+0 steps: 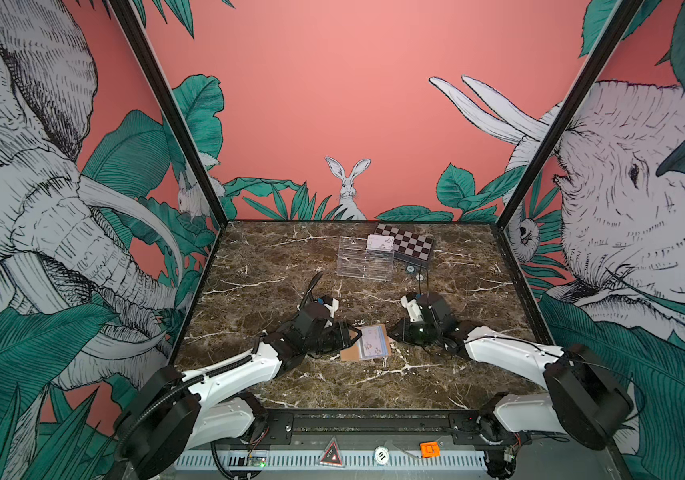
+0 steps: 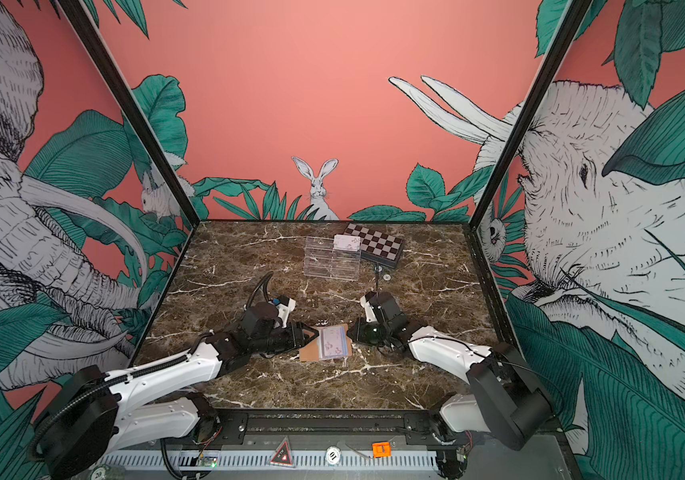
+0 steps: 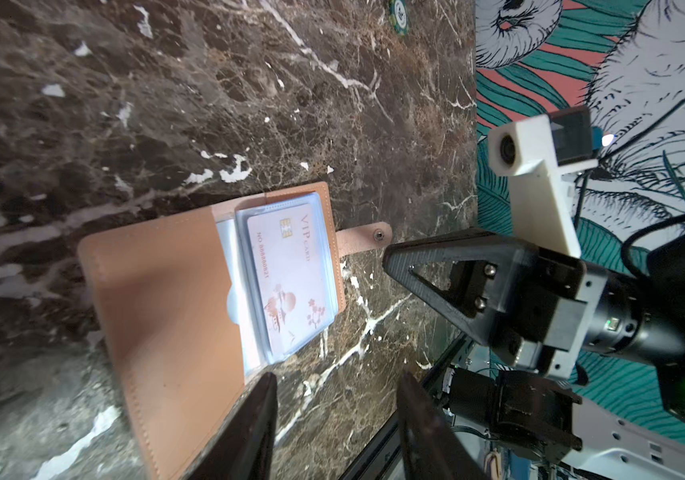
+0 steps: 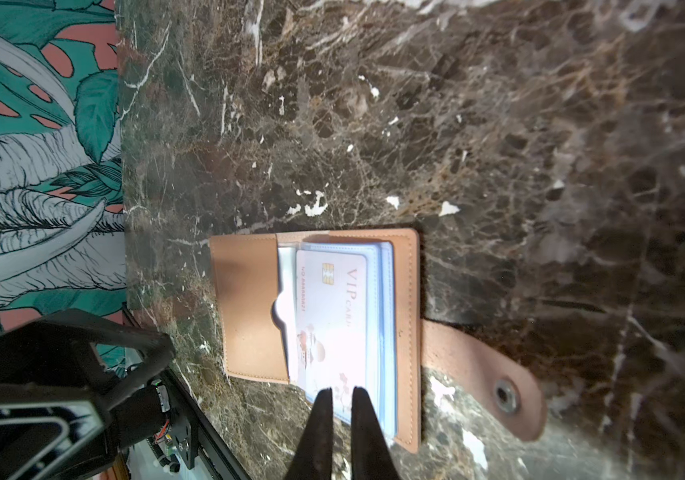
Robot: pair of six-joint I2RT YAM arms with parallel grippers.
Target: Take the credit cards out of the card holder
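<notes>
Right wrist view: the right gripper [image 4: 341, 390] is seen nearly closed and empty over one short end of the credit card [image 4: 332, 299], tucked in the opened card holder [image 4: 249, 299]. The left gripper [image 3: 336, 376] is held parted at the holder's corner. "VIP CARD" is printed on the card. Only in both top views are the arms shown stretched low toward lower centre, and a second card [image 1: 380, 242] on the clear tray [image 1: 357, 266].
</notes>
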